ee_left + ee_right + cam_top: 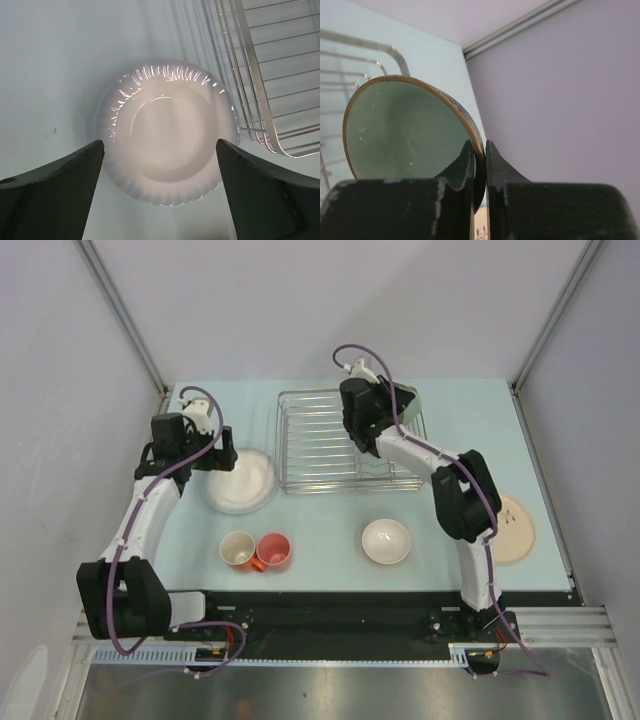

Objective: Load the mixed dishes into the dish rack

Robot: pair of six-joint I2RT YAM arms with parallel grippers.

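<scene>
Right gripper (480,148): fingers pinched on the rim of the pale green bowl (405,130), which is held on edge at the far right part of the dish rack (310,445); contact with the wires cannot be told. Left gripper (160,146): fingers spread, poised over the white plate (167,120), which lies flat on the table (330,520), framed between the fingertips, just beside the rack's left edge.

We note white plate (165,145), ribbed pattern round rim. Pale green bowl (405,125): tan-brown rim line, few pale specks inside. White bowl (386,541) plain. Orange-red mug (272,551). Pinkish cup (238,549), cream inside. Pink-and-cream plate (518,530), pattern too small for us. Dish rack (320,445) silver wire. Table (330,525) pale blue-green. Right gripper (480,147) dark, whitish scuffs.
</scene>
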